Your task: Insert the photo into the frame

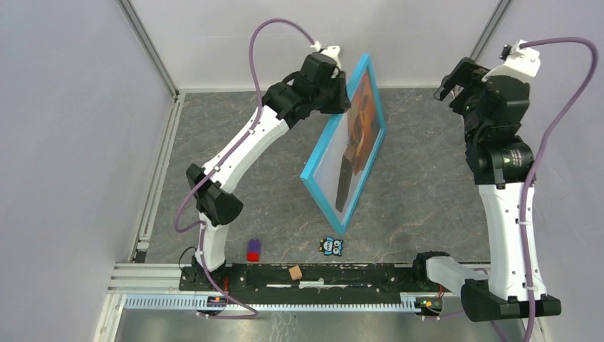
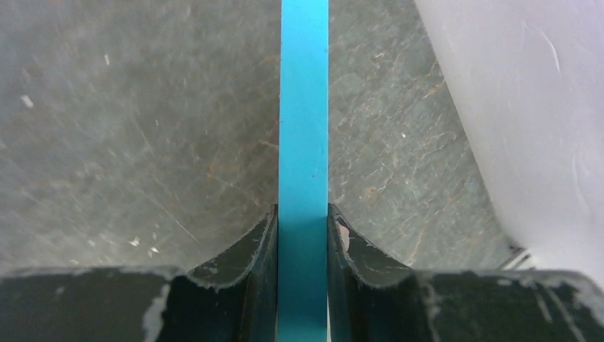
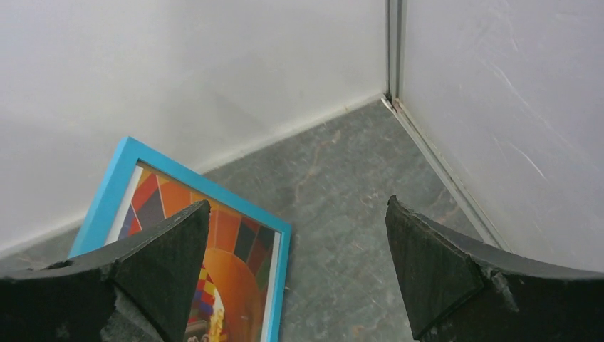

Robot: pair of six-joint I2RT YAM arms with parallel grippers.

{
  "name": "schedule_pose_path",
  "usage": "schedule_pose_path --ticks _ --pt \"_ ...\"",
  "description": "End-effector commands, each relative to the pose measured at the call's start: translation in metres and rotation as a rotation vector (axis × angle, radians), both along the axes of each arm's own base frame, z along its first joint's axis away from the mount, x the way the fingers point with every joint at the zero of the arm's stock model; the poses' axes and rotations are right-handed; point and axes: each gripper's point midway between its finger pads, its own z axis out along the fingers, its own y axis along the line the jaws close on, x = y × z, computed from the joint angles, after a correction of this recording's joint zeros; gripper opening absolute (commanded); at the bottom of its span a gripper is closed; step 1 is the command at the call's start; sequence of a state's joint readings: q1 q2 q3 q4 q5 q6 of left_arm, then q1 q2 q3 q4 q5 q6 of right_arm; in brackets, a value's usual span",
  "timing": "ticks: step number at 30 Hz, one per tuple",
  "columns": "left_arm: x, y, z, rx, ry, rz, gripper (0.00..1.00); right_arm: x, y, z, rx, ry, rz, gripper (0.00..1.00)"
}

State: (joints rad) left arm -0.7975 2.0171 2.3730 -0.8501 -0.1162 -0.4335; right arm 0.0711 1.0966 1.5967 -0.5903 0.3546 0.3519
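Note:
The frame, thin and blue-rimmed, is held tilted in the air over the grey table near the middle. My left gripper is shut on its upper rim. In the left wrist view the blue rim runs straight up between both black fingers, which press on its sides. The photo, an orange-red balloon print, shows inside the frame. The right wrist view shows the frame's corner with the photo in it. My right gripper is raised at the back right, apart from the frame. Its jaws are wide open and hold nothing.
A small owl figure, a red and purple block and a small brown cube lie near the front rail. White walls close the table at the back and both sides, with a corner close behind the right gripper.

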Motion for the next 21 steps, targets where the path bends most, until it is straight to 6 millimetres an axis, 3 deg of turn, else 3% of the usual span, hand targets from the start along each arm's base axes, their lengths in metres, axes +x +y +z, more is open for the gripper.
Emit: schedule_pose_path --ticks 1,6,9,15,21 --pt "0.034 -0.009 0.016 -0.424 0.174 0.034 0.02 0.004 -0.008 -0.021 -0.039 0.060 -0.036 0.97" --pt "0.059 -0.026 -0.009 -0.602 0.281 0.073 0.02 0.008 -0.004 -0.029 -0.033 0.080 -0.020 0.96" --pt "0.067 -0.041 -0.039 -0.723 0.369 0.102 0.02 0.009 -0.001 -0.031 -0.029 0.083 -0.002 0.96" --pt "0.070 -0.088 -0.123 -0.891 0.555 0.139 0.02 0.010 0.015 -0.043 -0.045 0.112 0.100 0.98" --pt "0.076 -0.134 -0.188 -0.978 0.625 0.174 0.02 0.003 0.037 -0.048 -0.062 0.113 0.247 0.98"
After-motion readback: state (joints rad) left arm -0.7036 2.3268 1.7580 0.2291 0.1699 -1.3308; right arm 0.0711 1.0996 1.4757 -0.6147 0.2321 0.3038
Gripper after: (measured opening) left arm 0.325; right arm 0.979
